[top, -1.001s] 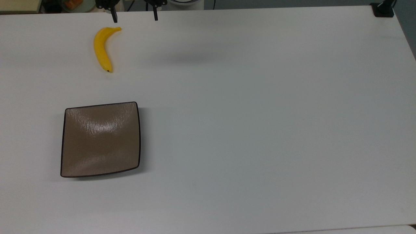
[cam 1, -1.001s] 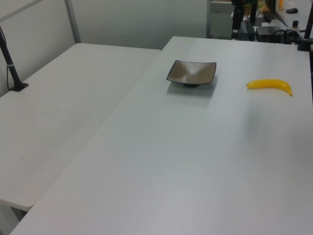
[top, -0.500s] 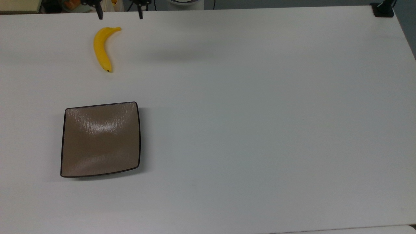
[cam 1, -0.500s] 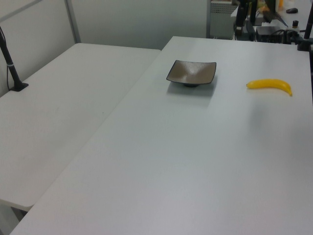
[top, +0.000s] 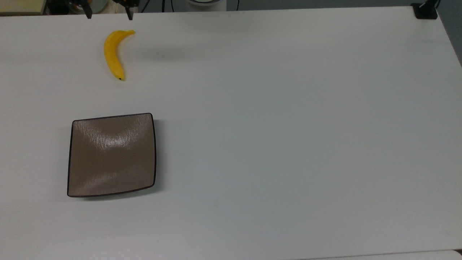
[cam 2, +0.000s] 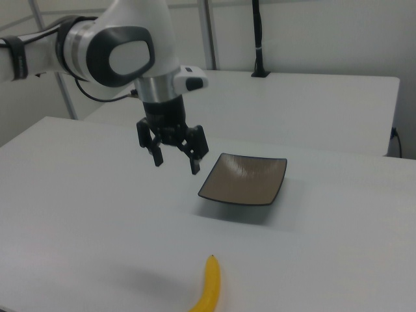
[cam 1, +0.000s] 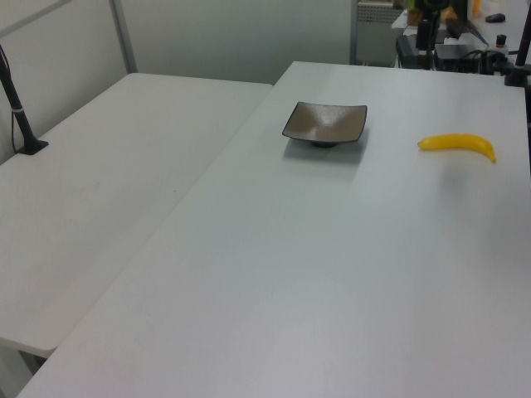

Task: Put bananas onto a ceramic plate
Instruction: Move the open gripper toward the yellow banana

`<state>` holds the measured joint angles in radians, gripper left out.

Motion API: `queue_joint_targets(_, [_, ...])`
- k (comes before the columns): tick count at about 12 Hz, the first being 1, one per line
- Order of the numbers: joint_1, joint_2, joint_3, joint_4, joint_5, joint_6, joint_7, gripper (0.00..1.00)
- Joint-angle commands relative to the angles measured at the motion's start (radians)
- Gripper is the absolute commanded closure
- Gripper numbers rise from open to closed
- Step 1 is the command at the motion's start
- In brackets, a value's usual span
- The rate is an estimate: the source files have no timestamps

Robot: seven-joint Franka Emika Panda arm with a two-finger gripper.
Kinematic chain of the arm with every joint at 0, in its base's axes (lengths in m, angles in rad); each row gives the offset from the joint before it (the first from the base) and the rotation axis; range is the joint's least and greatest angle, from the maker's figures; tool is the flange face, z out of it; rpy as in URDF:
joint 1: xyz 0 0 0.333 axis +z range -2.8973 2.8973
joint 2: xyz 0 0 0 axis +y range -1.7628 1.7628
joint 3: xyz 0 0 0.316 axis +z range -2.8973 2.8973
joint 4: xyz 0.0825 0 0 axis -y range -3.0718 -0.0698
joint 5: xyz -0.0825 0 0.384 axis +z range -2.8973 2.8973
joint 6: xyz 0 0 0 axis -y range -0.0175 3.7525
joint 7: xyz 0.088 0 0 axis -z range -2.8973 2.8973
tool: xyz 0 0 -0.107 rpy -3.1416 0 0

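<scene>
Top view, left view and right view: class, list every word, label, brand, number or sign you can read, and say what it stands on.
None can be read.
The banana, the ceramic plate, the white table and the gripper, jaws open, bear no readable text.

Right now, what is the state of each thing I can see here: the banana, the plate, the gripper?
banana: lying flat on the white table, untouched, apart from the plate.
ceramic plate: upright on the table, nothing on it.
gripper: open, holding nothing, hanging in the air above the table.
</scene>
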<state>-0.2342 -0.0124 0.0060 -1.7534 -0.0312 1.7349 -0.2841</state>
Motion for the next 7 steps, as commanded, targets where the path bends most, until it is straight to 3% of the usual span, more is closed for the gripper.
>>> queue_joint_targets(1, [-0.105, -0.015, 0.049, -0.049, -0.007, -0.028, -0.148, 0.0])
queue_joint_targets(5, [-0.186, 0.0, 0.049, -0.086, -0.021, -0.018, -0.288, 0.0])
queue_joint_targets(7, [-0.205, 0.003, 0.048, -0.151, -0.053, 0.029, -0.297, 0.0])
